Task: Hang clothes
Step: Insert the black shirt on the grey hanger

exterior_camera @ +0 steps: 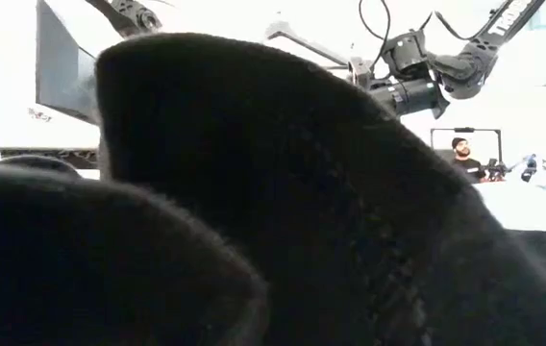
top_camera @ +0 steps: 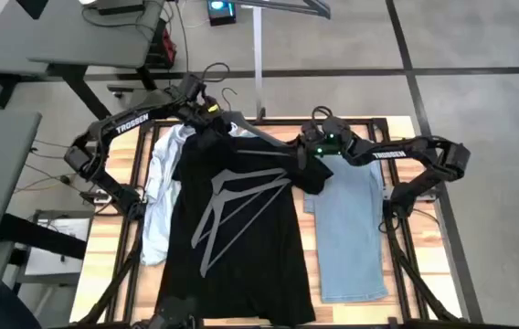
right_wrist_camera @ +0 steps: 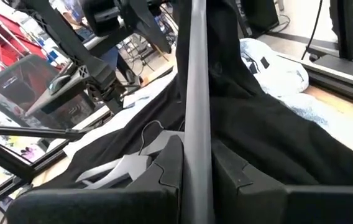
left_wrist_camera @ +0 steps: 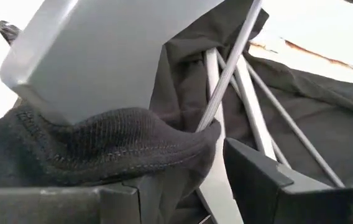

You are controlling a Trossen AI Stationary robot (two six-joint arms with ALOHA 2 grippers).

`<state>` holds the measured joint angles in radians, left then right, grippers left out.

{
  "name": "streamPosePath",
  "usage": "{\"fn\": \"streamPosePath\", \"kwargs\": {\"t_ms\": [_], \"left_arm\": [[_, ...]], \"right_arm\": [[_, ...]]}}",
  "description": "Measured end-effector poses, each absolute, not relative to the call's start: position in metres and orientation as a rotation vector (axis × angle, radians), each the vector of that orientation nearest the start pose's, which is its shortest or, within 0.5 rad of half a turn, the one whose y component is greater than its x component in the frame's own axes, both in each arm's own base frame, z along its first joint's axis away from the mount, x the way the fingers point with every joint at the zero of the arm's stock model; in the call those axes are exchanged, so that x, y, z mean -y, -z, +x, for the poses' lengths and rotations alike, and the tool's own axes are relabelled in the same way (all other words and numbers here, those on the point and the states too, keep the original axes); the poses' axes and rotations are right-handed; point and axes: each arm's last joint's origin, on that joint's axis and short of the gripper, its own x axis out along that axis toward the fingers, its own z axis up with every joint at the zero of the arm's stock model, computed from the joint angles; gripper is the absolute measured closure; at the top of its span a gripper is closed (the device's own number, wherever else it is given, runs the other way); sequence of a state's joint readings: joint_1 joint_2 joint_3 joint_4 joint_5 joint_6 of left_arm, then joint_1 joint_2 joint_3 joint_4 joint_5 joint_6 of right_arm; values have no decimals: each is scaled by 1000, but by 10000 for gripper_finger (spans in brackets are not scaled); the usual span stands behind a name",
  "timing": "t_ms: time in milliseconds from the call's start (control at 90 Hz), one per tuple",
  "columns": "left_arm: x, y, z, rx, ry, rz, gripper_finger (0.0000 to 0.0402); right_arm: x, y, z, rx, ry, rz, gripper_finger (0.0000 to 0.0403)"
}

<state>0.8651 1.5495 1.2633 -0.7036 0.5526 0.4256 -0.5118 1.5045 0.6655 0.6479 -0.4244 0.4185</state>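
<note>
Black short-sleeved cotton t-shirt (top_camera: 241,233) lies flat along the middle of the wooden-slat counter (top_camera: 104,247), collar end toward the far edge where both grippers meet it. Two or three grey hangers (top_camera: 232,206) rest loose on its chest, nearer the front edge than either gripper.

Left gripper (top_camera: 212,121) sits at the collar end. In the left wrist view its fingers (left_wrist_camera: 251,171) stand apart, the ribbed black collar hem (left_wrist_camera: 120,146) draped across them and a grey hanger arm (left_wrist_camera: 102,50) passing just above that hem.

Right gripper (top_camera: 303,157) is at the shirt's shoulder, on the side toward the light blue t-shirt. Its fingers (right_wrist_camera: 164,168) are clamped on the straight grey bar of a raised hanger (right_wrist_camera: 196,93), which slants from this gripper toward the left gripper; its wire hook (top_camera: 227,96) shows just past the left gripper, over the far edge.

Pale blue-white collared button shirt (top_camera: 161,187) lies partly beneath the black shirt, beside and in front of the left gripper.

Light blue folded t-shirt lies flat in front of the right gripper, alongside the black shirt.

Low view is mostly blocked by black cloth close to the lens; a person (exterior_camera: 463,159) sits far back in the room.
</note>
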Motion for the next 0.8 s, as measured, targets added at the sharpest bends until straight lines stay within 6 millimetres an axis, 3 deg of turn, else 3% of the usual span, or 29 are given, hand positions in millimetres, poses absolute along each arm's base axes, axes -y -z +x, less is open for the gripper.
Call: {"fn": "streamPosePath", "kwargs": {"t_ms": [500,800], "left_arm": [[-211,-309,196,-799,-237,-231,253],[-206,-314,191,-815,-273,-216,253]], "right_arm": [[139,-212,268,-130,104,489,373],[139,-212,268,-137,99,486,373]]}}
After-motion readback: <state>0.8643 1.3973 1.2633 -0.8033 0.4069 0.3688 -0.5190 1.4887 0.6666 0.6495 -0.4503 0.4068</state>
